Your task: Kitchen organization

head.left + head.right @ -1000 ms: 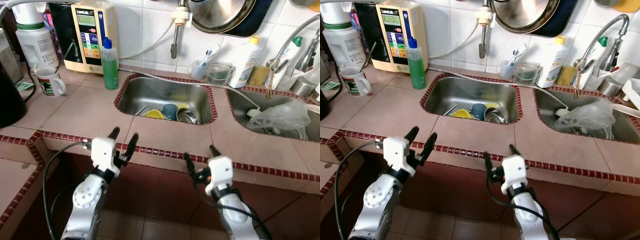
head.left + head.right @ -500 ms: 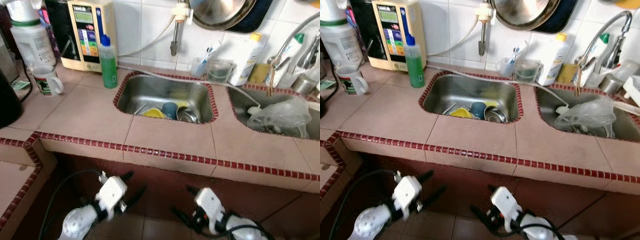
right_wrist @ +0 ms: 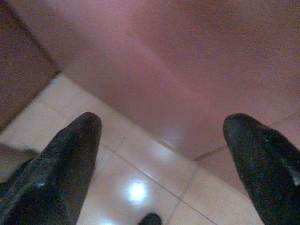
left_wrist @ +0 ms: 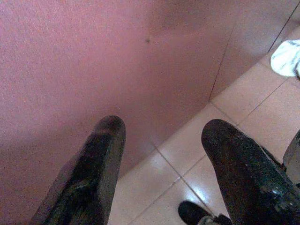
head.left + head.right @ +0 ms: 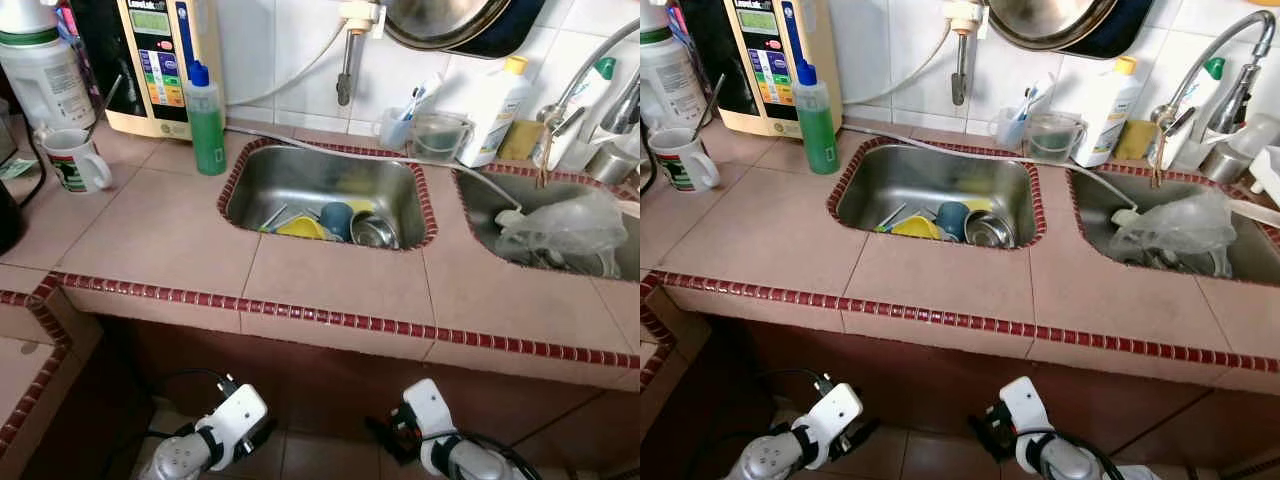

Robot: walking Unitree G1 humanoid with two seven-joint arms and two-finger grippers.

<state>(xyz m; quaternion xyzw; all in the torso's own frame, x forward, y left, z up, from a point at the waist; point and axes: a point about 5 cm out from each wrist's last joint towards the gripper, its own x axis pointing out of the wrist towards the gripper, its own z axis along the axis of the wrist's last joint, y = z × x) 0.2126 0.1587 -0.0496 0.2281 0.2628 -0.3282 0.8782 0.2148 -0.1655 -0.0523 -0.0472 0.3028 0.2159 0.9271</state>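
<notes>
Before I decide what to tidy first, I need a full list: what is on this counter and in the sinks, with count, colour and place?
Green bottle: one, blue cap, behind the left sink's left corner.
Mug: one, white, far left of the counter.
Water unit: one, cream, against the wall.
Jug: one, white, far left.
Left sink: steel, holding a yellow dish, a blue cup and a steel bowl.
Right sink: steel, holding a clear plastic bag.
White bottle: one, yellow cap, between the sinks at the wall.
Clear cups: two, beside it.
Left gripper: open, below the counter's edge.
Right gripper: open, below the counter's edge.
</notes>
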